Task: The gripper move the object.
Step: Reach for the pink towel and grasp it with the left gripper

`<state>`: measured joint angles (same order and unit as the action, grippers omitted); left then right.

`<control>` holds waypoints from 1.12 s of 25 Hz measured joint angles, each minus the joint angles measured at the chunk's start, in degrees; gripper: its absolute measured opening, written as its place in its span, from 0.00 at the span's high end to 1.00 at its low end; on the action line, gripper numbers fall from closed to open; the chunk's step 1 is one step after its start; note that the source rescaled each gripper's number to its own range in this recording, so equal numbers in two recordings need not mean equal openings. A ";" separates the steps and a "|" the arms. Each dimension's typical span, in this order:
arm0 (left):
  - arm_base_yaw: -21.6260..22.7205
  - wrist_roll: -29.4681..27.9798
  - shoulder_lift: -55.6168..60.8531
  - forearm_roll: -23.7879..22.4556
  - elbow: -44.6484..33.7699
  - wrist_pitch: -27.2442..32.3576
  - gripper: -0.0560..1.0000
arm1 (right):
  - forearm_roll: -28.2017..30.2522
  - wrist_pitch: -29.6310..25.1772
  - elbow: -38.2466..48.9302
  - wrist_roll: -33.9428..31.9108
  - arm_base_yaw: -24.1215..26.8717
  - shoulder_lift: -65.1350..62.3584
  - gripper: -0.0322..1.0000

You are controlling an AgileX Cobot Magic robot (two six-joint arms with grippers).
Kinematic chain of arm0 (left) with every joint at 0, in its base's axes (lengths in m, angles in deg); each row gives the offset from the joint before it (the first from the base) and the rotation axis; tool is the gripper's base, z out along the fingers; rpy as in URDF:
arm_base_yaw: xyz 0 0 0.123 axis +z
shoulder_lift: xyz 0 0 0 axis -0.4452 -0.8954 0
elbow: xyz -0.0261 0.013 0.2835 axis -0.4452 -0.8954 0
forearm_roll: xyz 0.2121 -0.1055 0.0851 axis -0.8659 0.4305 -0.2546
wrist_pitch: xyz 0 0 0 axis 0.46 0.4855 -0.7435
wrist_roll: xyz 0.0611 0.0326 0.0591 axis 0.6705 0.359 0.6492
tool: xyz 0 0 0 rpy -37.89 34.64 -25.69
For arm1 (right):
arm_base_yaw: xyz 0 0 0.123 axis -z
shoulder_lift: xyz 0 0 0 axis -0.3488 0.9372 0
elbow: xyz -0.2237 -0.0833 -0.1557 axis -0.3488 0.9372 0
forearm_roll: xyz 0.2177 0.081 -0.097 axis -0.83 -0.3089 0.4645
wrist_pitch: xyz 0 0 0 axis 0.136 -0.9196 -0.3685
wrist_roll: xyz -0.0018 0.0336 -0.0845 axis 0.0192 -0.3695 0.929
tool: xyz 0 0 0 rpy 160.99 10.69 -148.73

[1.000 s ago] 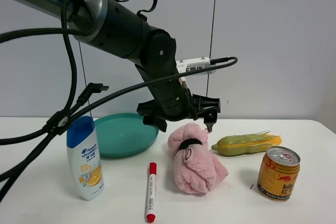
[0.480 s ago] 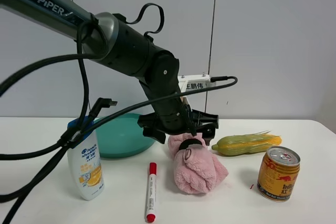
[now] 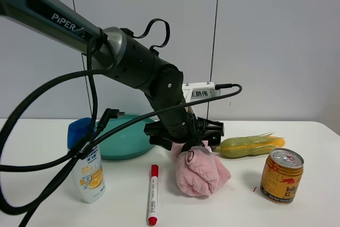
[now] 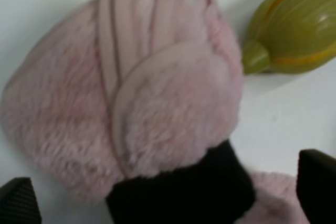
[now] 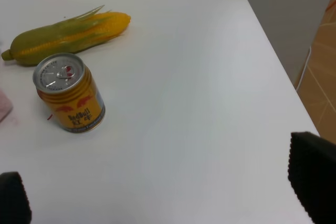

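Observation:
The pink plush towel bundle (image 3: pixel 203 171) lies on the white table, right of centre, cinched by a black band (image 4: pixel 184 192). My left gripper (image 3: pixel 189 141), the black jawed end of the "PiPER" arm, is down on the bundle's far upper part. It is open. In the left wrist view the gripper (image 4: pixel 168 192) has its fingertips (image 4: pixel 18 203) wide apart on either side of the towel (image 4: pixel 157 103) near the band. My right gripper (image 5: pixel 163 187) is open and empty, above bare table near the right edge. It is out of the high view.
A yellow-green corn cob (image 3: pixel 249 145) lies just right of the towel. A gold can (image 3: pixel 281 176) stands front right. A red marker (image 3: pixel 153 195) lies left of the towel. A shampoo bottle (image 3: pixel 85 166) and a teal plate (image 3: pixel 125 137) are at the left.
My left gripper has come down from just above the towel onto its upper part, and the arm has lowered with it. The towel, corn and can have stayed put.

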<state>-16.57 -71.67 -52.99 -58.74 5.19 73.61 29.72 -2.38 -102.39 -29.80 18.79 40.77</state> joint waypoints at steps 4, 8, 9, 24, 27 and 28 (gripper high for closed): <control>0.00 0.00 -0.27 0.09 0.05 -1.58 0.00 | 0.00 0.00 0.00 0.00 0.00 0.00 0.00; 0.00 0.00 -2.35 0.63 0.10 -2.07 0.00 | 0.00 0.00 0.00 0.00 0.00 0.00 0.00; 0.00 0.00 -2.89 0.76 0.10 -2.11 0.00 | 0.00 0.00 0.00 0.00 0.00 0.00 0.00; -0.07 0.19 -4.02 1.20 0.10 -4.63 0.75 | 0.00 0.00 0.00 0.00 0.00 0.00 0.00; -0.07 0.95 -4.02 1.24 0.10 -4.63 0.95 | 0.00 0.00 0.00 0.00 0.00 0.00 0.00; -0.07 1.75 -4.02 1.24 0.10 -4.58 0.95 | 0.00 0.00 0.00 0.00 0.00 0.00 0.00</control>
<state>-16.64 -69.92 -57.01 -57.50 5.29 69.03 29.72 -2.38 -102.39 -29.80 18.79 40.77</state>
